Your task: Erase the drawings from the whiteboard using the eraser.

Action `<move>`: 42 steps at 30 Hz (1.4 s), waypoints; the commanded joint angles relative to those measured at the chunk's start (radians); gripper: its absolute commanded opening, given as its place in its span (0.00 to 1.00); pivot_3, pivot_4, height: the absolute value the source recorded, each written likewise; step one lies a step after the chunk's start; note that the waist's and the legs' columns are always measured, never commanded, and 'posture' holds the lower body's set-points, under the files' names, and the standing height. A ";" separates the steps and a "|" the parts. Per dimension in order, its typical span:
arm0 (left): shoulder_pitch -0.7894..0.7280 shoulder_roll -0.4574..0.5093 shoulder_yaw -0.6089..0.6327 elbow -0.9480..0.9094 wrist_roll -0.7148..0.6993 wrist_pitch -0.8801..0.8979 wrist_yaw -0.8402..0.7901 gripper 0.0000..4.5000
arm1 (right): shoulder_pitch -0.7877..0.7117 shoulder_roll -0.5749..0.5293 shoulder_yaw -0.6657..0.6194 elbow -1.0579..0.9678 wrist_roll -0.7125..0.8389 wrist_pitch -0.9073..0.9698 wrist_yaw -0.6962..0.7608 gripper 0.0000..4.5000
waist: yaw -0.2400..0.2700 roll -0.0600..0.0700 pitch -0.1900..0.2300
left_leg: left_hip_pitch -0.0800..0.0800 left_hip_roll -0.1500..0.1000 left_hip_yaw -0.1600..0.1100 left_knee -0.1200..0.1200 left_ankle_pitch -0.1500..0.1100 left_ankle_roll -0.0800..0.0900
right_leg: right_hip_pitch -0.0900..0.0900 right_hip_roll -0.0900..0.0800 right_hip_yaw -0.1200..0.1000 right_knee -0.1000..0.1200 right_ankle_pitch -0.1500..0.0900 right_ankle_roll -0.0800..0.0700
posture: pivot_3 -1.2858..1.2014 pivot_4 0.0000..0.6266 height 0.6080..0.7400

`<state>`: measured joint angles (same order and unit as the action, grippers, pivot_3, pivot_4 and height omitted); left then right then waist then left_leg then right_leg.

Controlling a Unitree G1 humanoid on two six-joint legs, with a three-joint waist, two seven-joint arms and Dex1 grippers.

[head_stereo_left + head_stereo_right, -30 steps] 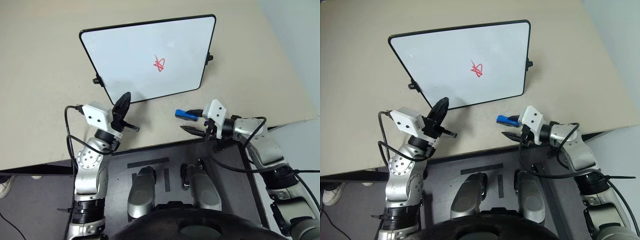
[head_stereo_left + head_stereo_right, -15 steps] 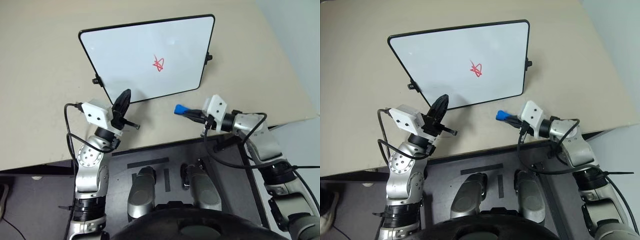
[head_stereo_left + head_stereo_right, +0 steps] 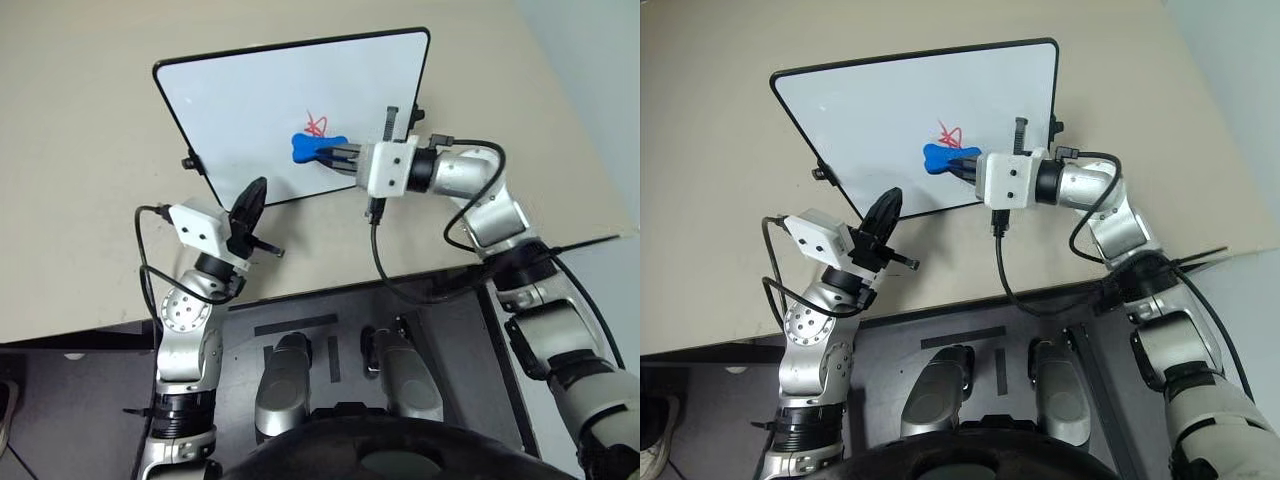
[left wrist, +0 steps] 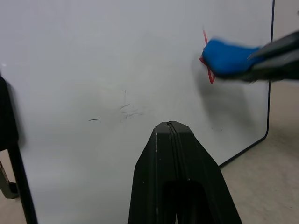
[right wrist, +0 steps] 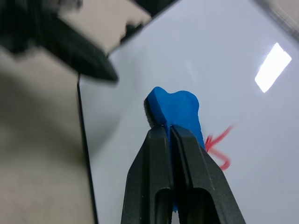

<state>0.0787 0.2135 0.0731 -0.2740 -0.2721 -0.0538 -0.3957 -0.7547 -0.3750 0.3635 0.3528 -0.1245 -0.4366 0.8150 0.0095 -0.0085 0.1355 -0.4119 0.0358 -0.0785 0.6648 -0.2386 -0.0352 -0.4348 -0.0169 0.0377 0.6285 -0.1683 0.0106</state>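
The eraser [image 3: 311, 149], pinched by the right hand [image 3: 345, 158], is held over the whiteboard [image 3: 250, 110] beside the red drawings [image 3: 316, 125], nearer the table's near edge. The left hand [image 3: 247, 208] is pressed together.

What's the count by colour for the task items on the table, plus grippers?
White: 1, the whiteboard
Red: 1, the drawings, one small scribble partly behind the eraser
Blue: 1, the eraser, held in the right gripper
Black-fingered grippers: 2, the right gripper and the left gripper, shut on nothing
Total: 5
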 commanded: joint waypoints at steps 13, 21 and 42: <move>0.024 -0.009 0.001 -0.037 0.019 -0.038 0.029 0.00 | -0.222 0.034 -0.027 0.426 -0.282 -0.385 -0.443 0.00 | -0.002 0.001 0.001 | 0.000 0.001 -0.001 0.001 0.000 -0.001 | -0.002 0.000 -0.001 0.001 0.009 -0.006 | 0.52 0.24 1.00; 0.010 -0.007 -0.005 -0.033 0.018 -0.032 0.025 0.00 | -0.223 0.026 -0.017 0.434 -0.296 -0.406 -0.503 0.00 | -0.004 0.002 0.001 | 0.000 0.002 -0.001 0.001 -0.001 -0.003 | -0.004 0.000 -0.001 0.000 0.015 -0.006 | 0.52 0.24 1.00; -0.008 -0.001 -0.007 -0.020 0.015 -0.025 0.018 0.00 | -0.128 0.050 0.043 0.515 -0.277 -0.388 -0.351 0.00 | -0.007 0.002 0.001 | 0.000 0.002 -0.001 0.000 -0.002 -0.004 | -0.005 0.000 0.000 -0.002 0.014 -0.005 | 0.52 0.24 1.00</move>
<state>0.0702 0.2085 0.0662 -0.2746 -0.2534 -0.0675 -0.3719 -0.8784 -0.3230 0.4155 0.8788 -0.4156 -0.8362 0.4584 0.0024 -0.0068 0.1366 -0.4119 0.0375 -0.0793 0.6649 -0.2400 -0.0387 -0.4398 -0.0174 0.0379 0.6263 -0.1543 0.0063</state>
